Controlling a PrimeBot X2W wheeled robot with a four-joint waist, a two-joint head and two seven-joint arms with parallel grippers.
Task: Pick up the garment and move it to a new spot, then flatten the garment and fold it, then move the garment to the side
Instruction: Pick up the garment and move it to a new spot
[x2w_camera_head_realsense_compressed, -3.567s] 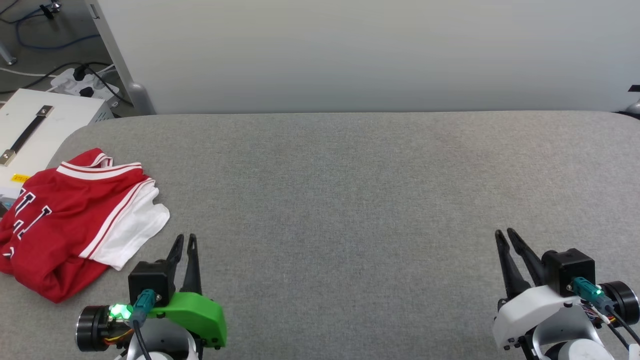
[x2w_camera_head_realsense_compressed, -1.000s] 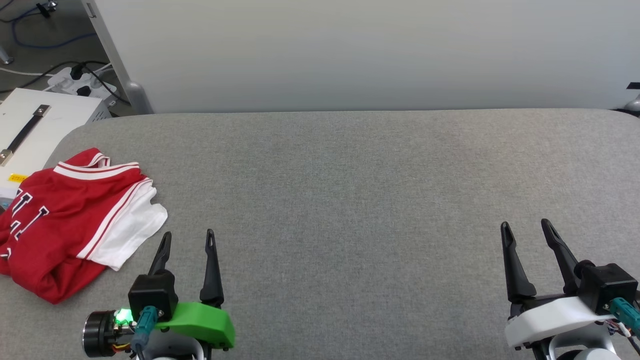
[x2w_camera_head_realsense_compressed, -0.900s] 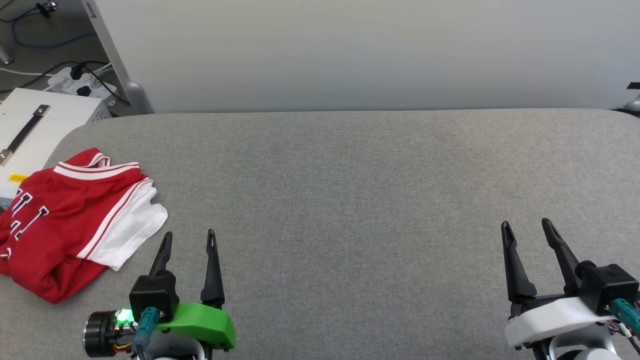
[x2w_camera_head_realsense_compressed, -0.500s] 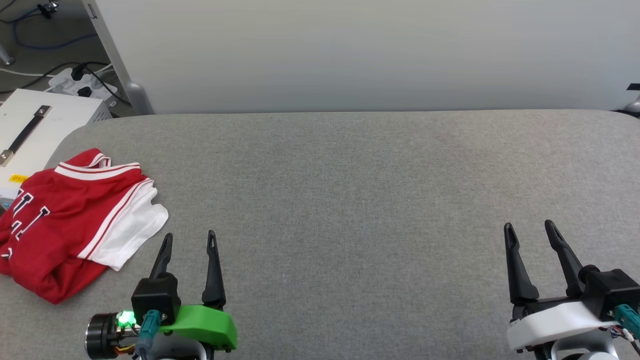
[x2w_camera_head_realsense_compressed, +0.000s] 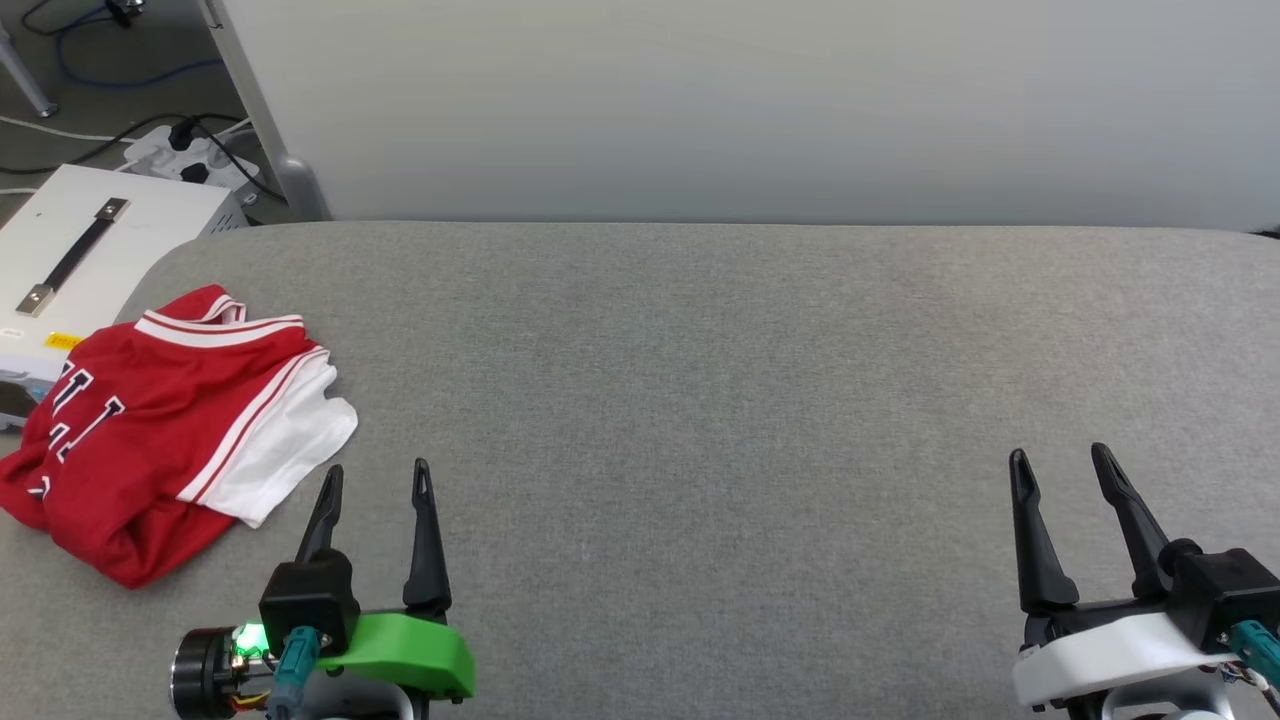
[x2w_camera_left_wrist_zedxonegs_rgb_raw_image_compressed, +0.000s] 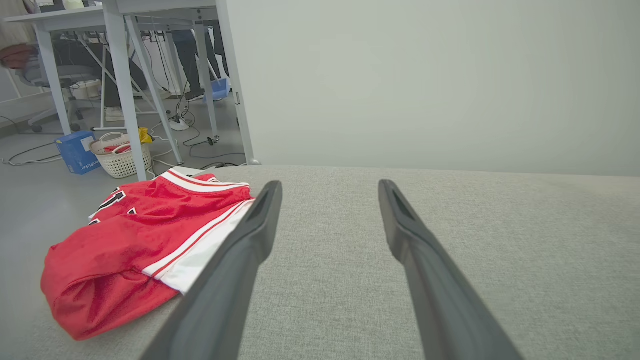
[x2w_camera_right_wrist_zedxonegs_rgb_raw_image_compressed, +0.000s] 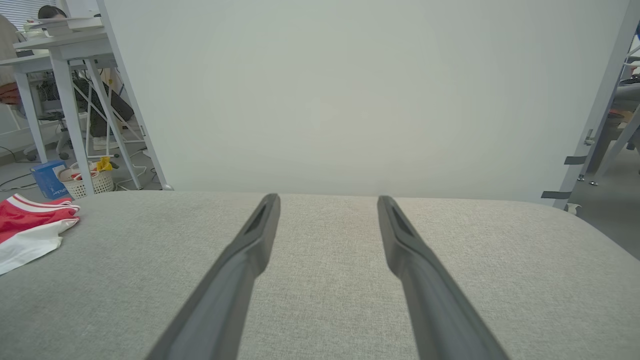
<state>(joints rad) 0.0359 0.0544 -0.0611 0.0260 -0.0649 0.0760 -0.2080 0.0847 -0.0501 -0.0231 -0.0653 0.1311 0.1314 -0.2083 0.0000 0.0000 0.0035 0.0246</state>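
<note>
You have the garment (x2w_camera_head_realsense_compressed: 150, 430) lying in a loose heap at the left end of the grey fabric-covered counter (x2w_camera_head_realsense_compressed: 700, 380), close to its left edge and nearer the far-left corner than the near one. Its red body faces up with black, white-outlined letters showing, a striped collar band at the far side, and one white sleeve with red-and-white trim spread toward the middle of the counter. Your left gripper (x2w_camera_head_realsense_compressed: 377, 468) sits near the counter's near edge, just beside that white sleeve on its inner side. Its jaws are spread wide with nothing between them, and in the left wrist view the cloth lies to the left of the left finger, not between the two. Your right gripper (x2w_camera_head_realsense_compressed: 1059, 454) is at the near-right part of the counter, well apart from the garment, its jaws equally wide and empty over bare fabric. Off the counter's far-left corner stand a white box (x2w_camera_head_realsense_compressed: 90, 250) with a dark handle and a power strip (x2w_camera_head_realsense_compressed: 190, 155) on the floor, and a pale panel (x2w_camera_head_realsense_compressed: 750, 100) runs along the far edge.
</note>
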